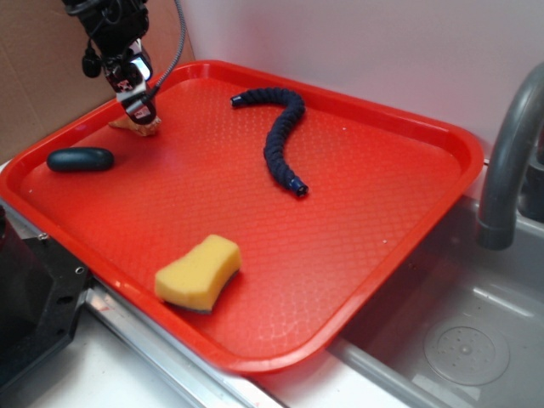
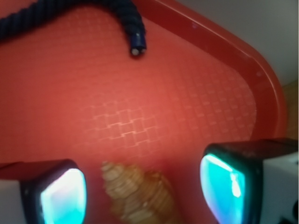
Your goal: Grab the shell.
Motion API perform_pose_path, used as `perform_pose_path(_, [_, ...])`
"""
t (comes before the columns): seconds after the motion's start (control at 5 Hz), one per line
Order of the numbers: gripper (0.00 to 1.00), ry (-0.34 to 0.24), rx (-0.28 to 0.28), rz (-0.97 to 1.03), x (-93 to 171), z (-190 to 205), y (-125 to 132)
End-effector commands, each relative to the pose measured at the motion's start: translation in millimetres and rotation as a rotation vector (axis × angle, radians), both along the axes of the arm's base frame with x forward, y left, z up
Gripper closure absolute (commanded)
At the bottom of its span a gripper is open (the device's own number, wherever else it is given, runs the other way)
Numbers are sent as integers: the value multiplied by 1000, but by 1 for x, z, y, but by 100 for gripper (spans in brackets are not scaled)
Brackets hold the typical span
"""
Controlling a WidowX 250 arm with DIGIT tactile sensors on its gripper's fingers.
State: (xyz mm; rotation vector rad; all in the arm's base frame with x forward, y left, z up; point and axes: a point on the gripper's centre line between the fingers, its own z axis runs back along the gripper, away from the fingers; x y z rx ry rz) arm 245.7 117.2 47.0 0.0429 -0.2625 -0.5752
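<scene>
Far left of the exterior view, down and to the left of the gripper [image 1: 138, 109]: dark teal pebble [image 1: 81, 159] lying flat on the red tray [image 1: 357, 212], apart from everything else. Gripper itself lowered at the tray's back-left corner, right on top of the shell [image 1: 136, 126], tan-orange and partly hidden behind the fingers. From the wrist view, shell [image 2: 140, 191] sitting on the tray between the two fingertips [image 2: 63, 196], closer to the left one, knobbly body toward the bottom edge. Jaws spread wide, clear gap on both sides of the shell, nothing gripped (pads glowing teal, not touching it as far as visible).

Below the gripper and toward the tray's front edge: yellow sponge [image 1: 198, 272], well apart from the shell. Right of the gripper, toward the middle of the tray: dark blue braided rope [image 1: 280, 136], curved like a hook; one end [image 2: 135, 44] also showing ahead of the fingers in the wrist view. Far right, off the tray: grey faucet [image 1: 506, 161] over a metal sink [image 1: 463, 348].
</scene>
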Motion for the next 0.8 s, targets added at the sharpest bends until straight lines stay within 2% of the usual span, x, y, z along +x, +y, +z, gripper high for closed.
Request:
perform_pose_path(0.0, [0,49,48,-59,9,-24,-11])
perform_pose_path(0.2, [32,69,68,-59,12,-30,-17])
perform_pose_path(0.4, [100,66,72,-52,13,-30,-17])
perform_pose_path(0.6, [100,60,63,-44,14,-20,-20])
